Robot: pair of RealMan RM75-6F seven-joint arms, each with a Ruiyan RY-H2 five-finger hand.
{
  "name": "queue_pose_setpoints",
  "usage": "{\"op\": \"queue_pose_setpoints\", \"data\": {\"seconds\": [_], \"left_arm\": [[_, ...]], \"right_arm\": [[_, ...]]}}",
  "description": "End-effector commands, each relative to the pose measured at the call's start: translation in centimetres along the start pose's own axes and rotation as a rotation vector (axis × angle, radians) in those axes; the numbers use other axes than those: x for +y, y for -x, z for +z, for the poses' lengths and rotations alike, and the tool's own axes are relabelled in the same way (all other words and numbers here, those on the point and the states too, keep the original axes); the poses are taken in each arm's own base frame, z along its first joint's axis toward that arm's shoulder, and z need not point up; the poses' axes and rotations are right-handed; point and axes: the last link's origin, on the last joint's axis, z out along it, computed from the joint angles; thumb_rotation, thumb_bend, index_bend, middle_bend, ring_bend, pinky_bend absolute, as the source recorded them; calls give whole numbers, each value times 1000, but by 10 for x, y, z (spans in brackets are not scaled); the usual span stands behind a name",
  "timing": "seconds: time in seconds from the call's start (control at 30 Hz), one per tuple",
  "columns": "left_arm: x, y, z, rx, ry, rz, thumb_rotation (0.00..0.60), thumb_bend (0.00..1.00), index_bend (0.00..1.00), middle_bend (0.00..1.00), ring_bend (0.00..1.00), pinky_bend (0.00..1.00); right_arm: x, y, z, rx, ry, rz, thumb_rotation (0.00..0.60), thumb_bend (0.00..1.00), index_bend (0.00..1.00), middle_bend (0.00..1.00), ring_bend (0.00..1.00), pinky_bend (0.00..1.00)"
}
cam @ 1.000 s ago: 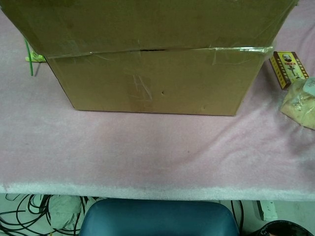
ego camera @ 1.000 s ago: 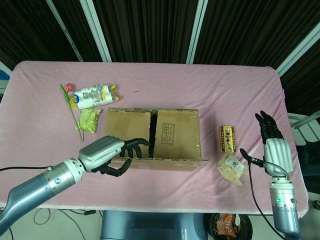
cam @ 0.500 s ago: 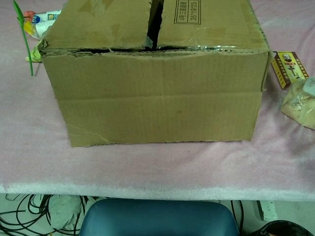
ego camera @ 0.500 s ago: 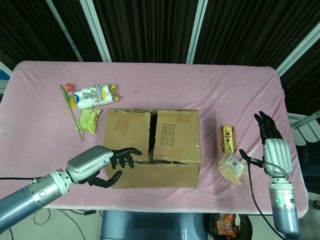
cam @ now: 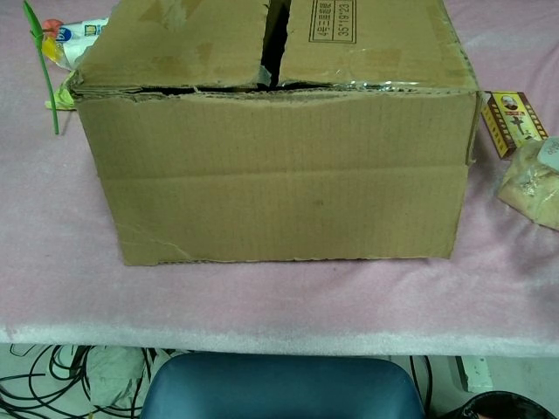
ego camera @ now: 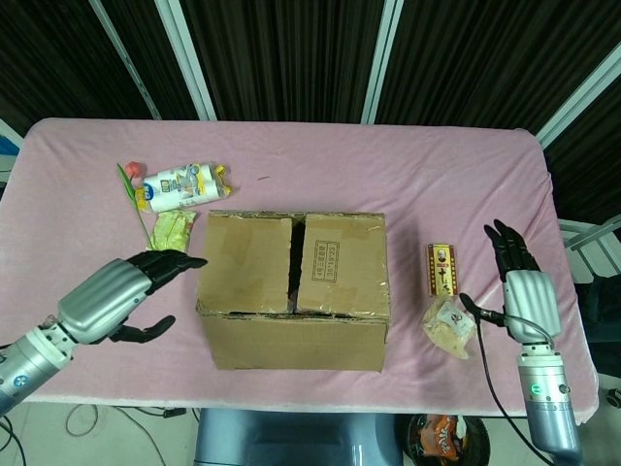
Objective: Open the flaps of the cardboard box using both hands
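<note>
The brown cardboard box (ego camera: pixel 294 289) stands mid-table, its two top flaps lying flat with a dark gap between them. In the chest view the box (cam: pixel 279 157) fills the upper middle of the frame, front wall facing me, flaps (cam: pixel 367 44) down. My left hand (ego camera: pixel 114 294) hovers left of the box, fingers spread and empty, fingertips close to its left wall without touching. My right hand (ego camera: pixel 522 283) stands upright far right, fingers straight, empty, apart from the box. Neither hand shows in the chest view.
A white snack bag (ego camera: pixel 179 186), a green stem with a flower (ego camera: pixel 139 214) and a yellow packet (ego camera: pixel 172 235) lie left of the box. To its right are a small red-yellow carton (ego camera: pixel 441 269) and a crumpled bag (ego camera: pixel 447 326). The pink tablecloth (ego camera: pixel 388 175) covers the table.
My left hand has let go of the front flap and drawn back to the left. The front flap has dropped, so the box front hangs straight. The right hand barely moved.
</note>
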Motion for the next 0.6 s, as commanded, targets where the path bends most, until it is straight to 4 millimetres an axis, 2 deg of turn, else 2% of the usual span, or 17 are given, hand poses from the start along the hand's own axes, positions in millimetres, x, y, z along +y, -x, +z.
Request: {"op": "queue_pose_setpoints", "data": {"seconds": [0.03, 0.17, 0.3, 0.53, 0.6], "left_arm": [[-45, 46, -53, 192, -198, 175, 600, 314, 79, 148, 103, 179], [-61, 72, -78, 263, -297, 149, 600, 295, 73, 134, 103, 174], [-74, 87, -95, 332, -355, 139, 600, 295, 72, 133, 103, 172], [-92, 104, -111, 413, -400, 145, 600, 294, 56, 131, 103, 170], [-95, 106, -111, 425, -399, 130, 600, 294, 52, 129, 103, 170]], "right_arm": [[-1, 0, 2, -14, -17, -7, 600, 269, 0, 0, 0, 232], [-8, 0, 9, -35, -59, -25, 600, 270, 0, 0, 0, 232], [-22, -4, 20, -33, -111, -46, 600, 273, 0, 0, 0, 232], [-63, -12, 46, -24, -219, -60, 600, 272, 0, 0, 0, 232], [-82, -11, 54, -28, -263, -58, 600, 272, 0, 0, 0, 232]]}}
